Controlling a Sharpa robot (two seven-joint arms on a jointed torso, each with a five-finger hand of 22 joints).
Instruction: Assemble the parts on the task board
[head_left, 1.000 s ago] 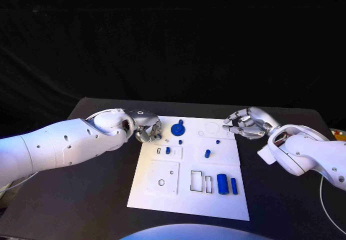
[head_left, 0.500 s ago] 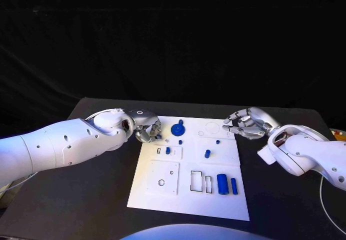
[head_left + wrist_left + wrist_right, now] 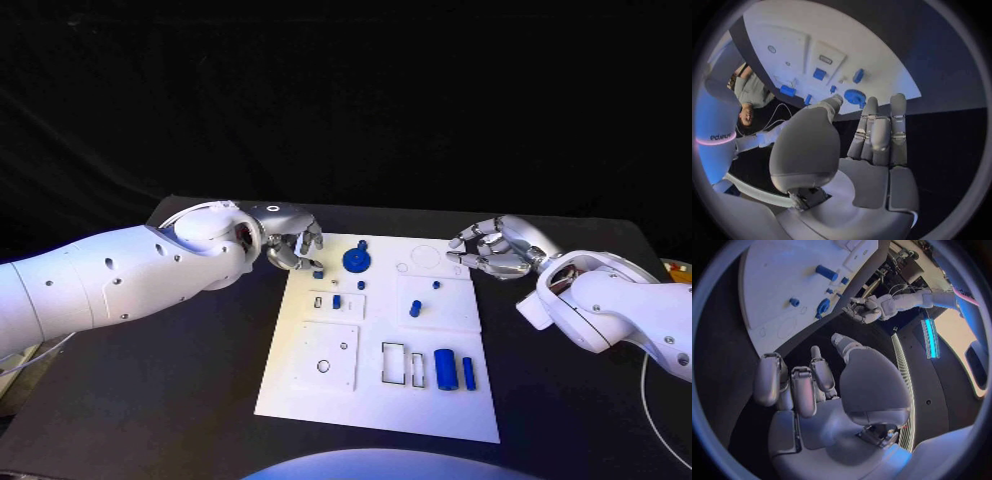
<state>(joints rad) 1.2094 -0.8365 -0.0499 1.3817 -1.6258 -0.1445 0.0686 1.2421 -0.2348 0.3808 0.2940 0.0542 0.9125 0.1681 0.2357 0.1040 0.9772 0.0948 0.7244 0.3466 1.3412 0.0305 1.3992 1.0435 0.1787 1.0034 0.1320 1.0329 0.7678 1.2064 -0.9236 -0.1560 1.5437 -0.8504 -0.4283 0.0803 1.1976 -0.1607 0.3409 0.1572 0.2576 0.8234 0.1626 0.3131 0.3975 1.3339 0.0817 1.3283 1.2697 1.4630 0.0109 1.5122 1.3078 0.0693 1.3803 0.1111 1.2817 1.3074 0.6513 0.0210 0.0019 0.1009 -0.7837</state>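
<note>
Blue parts (image 3: 446, 368) judged light, rigid, slick; best pinched at sides. Left hand (image 3: 293, 247), right hand (image 3: 495, 249): fingers apart, empty.

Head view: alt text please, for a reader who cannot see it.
A white rectangular task board with small blue parts lies on a black table. The silver left hand hovers at its far left corner, the silver right hand at its far right, both holding nothing.

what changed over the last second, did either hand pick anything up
The left hand lifted and drew back from the task board's far left corner toward the table's far side, its fingers still bent, part open and holding nothing. No part was picked up. The right hand stayed beside the board's far right corner, and the blue parts, including the round one, stayed put.
</note>
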